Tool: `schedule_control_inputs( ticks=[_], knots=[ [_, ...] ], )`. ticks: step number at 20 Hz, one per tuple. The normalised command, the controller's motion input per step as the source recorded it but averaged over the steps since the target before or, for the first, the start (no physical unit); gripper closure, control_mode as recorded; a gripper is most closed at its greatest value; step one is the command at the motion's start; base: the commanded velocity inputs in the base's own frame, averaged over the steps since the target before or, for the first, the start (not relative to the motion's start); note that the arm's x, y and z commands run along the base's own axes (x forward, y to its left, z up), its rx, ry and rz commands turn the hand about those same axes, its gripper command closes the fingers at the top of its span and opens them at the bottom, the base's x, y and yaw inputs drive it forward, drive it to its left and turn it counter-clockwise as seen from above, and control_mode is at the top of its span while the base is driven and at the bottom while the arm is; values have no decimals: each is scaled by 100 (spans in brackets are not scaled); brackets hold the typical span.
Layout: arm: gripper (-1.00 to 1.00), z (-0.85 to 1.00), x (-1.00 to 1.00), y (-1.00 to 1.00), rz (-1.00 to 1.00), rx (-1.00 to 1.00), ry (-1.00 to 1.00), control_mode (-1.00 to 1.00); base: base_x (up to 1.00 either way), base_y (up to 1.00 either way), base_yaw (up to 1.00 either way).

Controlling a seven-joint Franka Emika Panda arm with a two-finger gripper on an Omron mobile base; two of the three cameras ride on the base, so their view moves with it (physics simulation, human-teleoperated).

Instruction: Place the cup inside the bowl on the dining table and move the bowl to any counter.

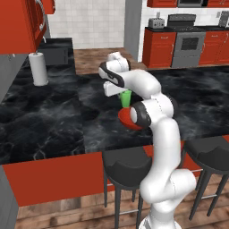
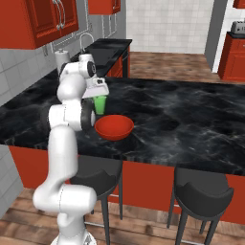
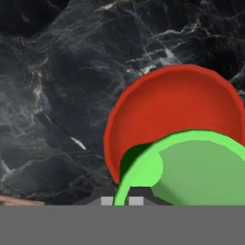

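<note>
The green cup hangs upright under my hand, with my gripper shut on its rim. It is just at the far rim of the red bowl, which sits on the dining table near its front edge. My elbow covers part of the bowl in the left base view. Looking down from the hand, the cup overlaps the near side of the bowl, and my gripper sits at the cup's rim.
A paper towel roll stands at the table's far left. Beyond it lies a counter with a sink. Red cabinets and a stove line the back wall. Two black stools stand below the table's front edge.
</note>
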Motion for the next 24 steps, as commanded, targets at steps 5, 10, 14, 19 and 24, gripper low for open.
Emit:
schedule_control_inputs(
  ticks=[5, 10, 14, 19, 24],
  knots=[
    [100, 0, 0, -50, 1, 5, -6, -100, 0, 0, 0],
    [100, 0, 0, -41, 2, 9, -12, -100, 0, 0, 0],
    [100, 0, -1, -21, 5, 12, -17, -100, 0, 0, 0],
    [100, 0, -8, -1, 4, 5, -17, -100, 0, 0, 0],
    [100, -8, -5, 0, 2, 0, -3, -100, 0, 0, 0]
  ],
)
